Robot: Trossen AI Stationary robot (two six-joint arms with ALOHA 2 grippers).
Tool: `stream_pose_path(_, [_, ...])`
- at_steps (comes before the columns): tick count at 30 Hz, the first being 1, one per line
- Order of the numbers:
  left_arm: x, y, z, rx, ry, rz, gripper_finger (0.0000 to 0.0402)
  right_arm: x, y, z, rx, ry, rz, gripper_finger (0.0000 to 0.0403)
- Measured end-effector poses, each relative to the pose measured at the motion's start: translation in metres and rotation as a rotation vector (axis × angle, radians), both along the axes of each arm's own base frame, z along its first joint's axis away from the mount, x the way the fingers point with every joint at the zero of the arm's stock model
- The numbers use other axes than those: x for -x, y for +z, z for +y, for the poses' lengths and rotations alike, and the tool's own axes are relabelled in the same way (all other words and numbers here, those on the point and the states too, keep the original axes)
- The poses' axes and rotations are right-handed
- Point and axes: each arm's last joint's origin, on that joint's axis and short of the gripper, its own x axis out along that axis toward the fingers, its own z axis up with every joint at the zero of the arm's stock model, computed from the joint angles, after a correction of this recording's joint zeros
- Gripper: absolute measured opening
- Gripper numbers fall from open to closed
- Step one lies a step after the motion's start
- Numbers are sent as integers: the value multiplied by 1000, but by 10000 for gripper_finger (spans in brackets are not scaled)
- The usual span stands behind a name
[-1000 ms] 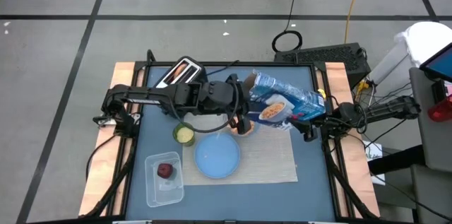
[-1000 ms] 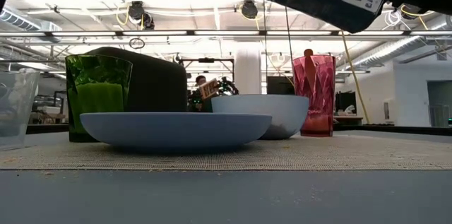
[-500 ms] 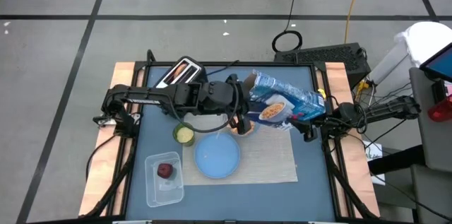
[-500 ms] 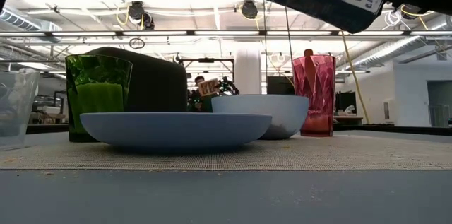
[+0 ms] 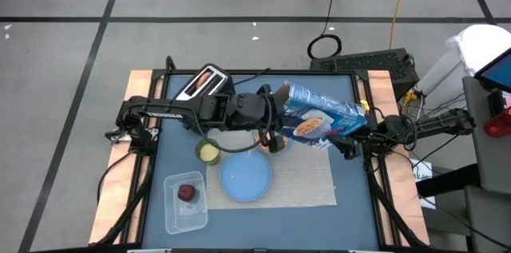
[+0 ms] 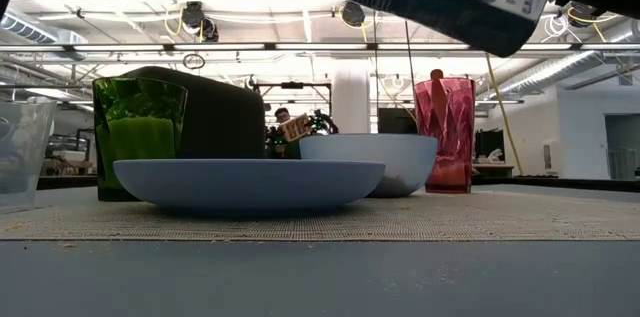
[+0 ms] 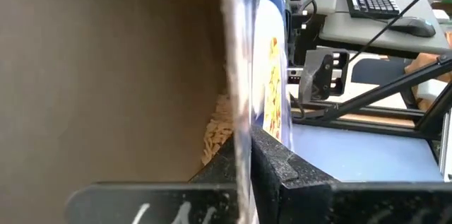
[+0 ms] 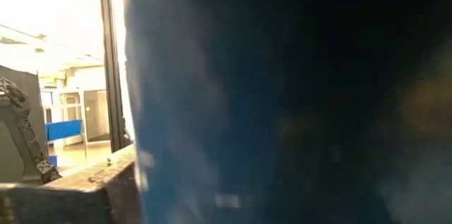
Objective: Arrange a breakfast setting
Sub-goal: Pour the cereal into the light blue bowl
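Observation:
The blue cereal box is held tilted in the air over the far part of the beige placemat, between both grippers. My left gripper is shut on its open left end and my right gripper is opening at its right end. Under the box stand the blue bowl and the purple cup, with the orange spoon handle standing in the cup. The light-blue plate rests on the placemat. The dark-red fruit lies in a clear tub. My left gripper pinches one side wall of the box at its open end, one finger inside the box and one finger outside. Cereal lies inside, against that wall. The box is lifted clear of the table. My right gripper is opening at the box's right end, coming level from the table's right side. The box fills the right wrist view and hides where the fingers meet it. The box hangs tilted above the bowl and cup.
A green cup stands left of the plate. A toaster stands at the far left of the table. The clear tub sits near the front left. A keyboard lies beyond the far right corner.
The cereal box has tipped slightly between the two grippers: in the low view its lower right corner sits a little lower and its lettering has shifted. The left gripper stays shut on it; the right gripper is opening.

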Motion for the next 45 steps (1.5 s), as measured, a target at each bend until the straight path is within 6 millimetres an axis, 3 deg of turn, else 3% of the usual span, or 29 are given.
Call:
stream_pose_path(7, [2, 2, 0, -2, 1, -2, 3, 0, 0, 0, 42, -15, 7, 397])
stream_pose_path(14, [19, 14, 2, -3, 3, 17, 3, -1, -2, 0, 47, -16, 23, 397])
stream_pose_path(28, [87, 61, 18, -1, 32, -4, 3, -3, -10, 0, 60, -14, 106, 396])
stream_pose_path(35, [108, 76, 43, -17, 101, -42, 3, -4, -13, 1, 66, -12, 144, 396])
stream_pose_path(45, [111, 65, 101, -44, 283, 58, 3, -4, -16, 1, 72, -12, 173, 396])
